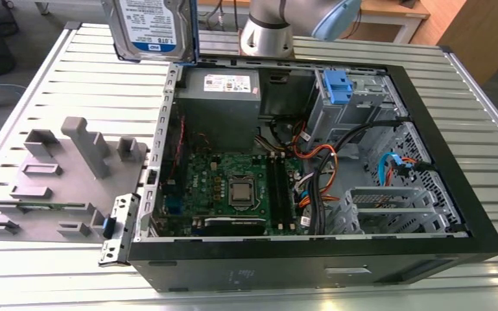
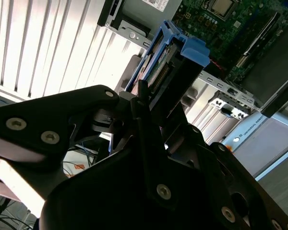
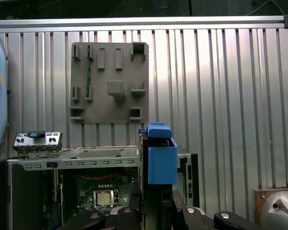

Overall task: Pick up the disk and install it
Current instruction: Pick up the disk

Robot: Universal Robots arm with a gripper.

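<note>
The exterior view caught the label face of the flat rectangular silver-metal disk (image 1: 150, 26), white with a blue band. It hung in the air above the ribbed metal table (image 1: 50, 71), just past the corner of the open black computer case (image 1: 318, 259) on the exterior view's left, near the grey power-supply box (image 1: 218, 97).

Both wrist views showed the disk edge-on instead, with the blue plastic bracket (image 3: 162, 160) clipped around it plain to see. The second wrist view gave the black gripper (image 2: 151, 95) up close. Its fingers (image 2: 140, 112) were drawn in narrowly onto the disk's near end and gripped it, with nothing else between them.

The first wrist view looked down past the disk to the grey moulded fixture plate (image 3: 110, 84) lying flat on the table. It also took in the green motherboard (image 3: 103, 194) inside the case.

The disk stood on end, clear of the table and the case. Its long axis ran straight out from the gripper toward the table and leaned slightly in the exterior view. The bracket's blue tab sat at the far end.
</note>
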